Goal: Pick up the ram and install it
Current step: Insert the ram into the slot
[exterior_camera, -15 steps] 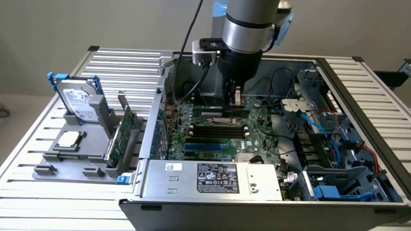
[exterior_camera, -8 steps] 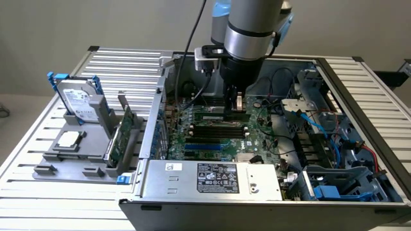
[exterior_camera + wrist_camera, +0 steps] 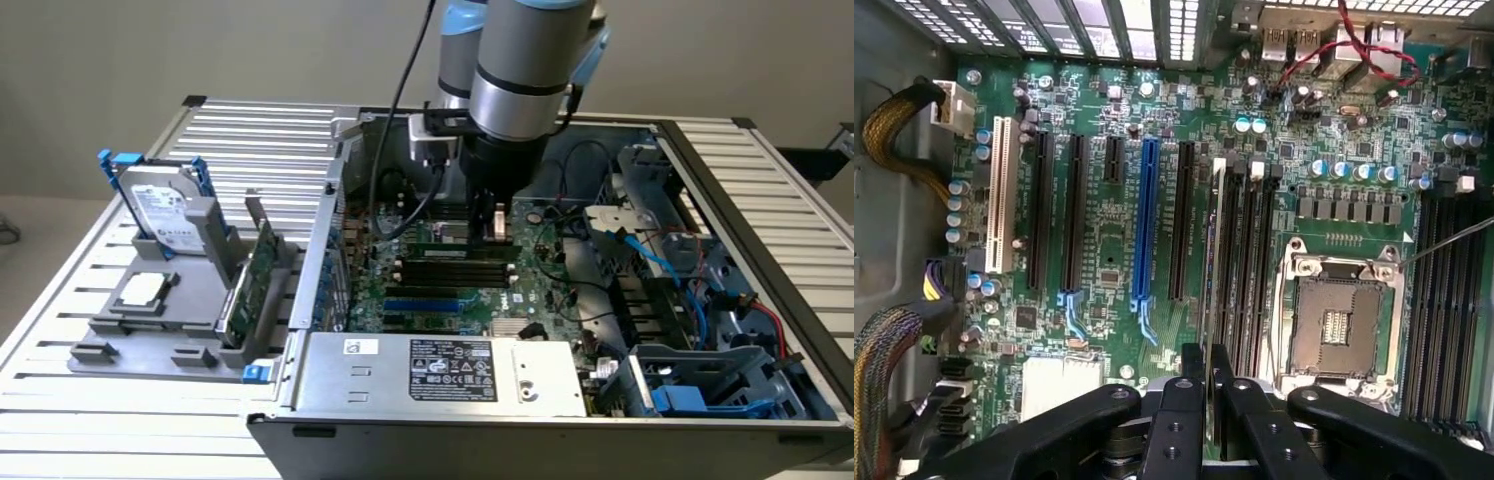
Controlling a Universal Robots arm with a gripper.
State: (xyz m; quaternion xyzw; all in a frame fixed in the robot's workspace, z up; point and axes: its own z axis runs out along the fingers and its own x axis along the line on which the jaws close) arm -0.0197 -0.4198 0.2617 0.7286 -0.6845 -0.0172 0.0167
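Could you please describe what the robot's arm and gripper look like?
The arm is a silver-grey cylinder with black bands and light-blue joint caps; a black cable runs down beside it. The gripper is black, with jointed link fingers dotted with screw holes.

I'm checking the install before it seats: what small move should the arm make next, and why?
Probably ease straight down a little. The gripper is shut on the ram, held edge-on and parallel with the black memory slots, apparently above one of them; contact isn't clear.
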